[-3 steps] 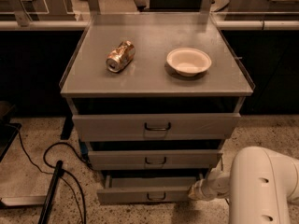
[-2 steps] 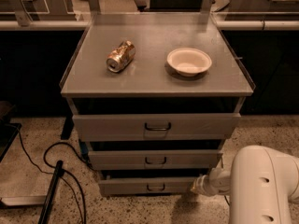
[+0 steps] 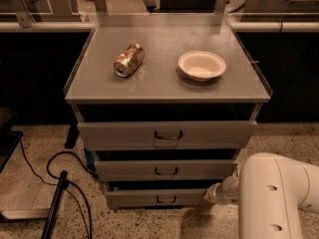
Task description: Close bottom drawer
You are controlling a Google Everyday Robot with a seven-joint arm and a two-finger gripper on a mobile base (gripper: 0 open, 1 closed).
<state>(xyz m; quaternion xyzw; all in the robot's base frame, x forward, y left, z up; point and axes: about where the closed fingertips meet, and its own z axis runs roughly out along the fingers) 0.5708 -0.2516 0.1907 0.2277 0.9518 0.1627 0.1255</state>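
The bottom drawer is the lowest of three grey drawers in the cabinet, with a low flat front and a small dark handle. Its front stands only a little proud of the cabinet body, about level with the middle drawer front. My gripper is at the drawer front's right end, touching or nearly touching it. The white arm hides most of it.
A crushed can and a white bowl lie on the cabinet top. The top drawer sticks out slightly. Black cables run over the speckled floor at the left. Dark counters stand behind.
The bottom drawer has slid inward toward the cabinet. My gripper has followed it in at its right end.
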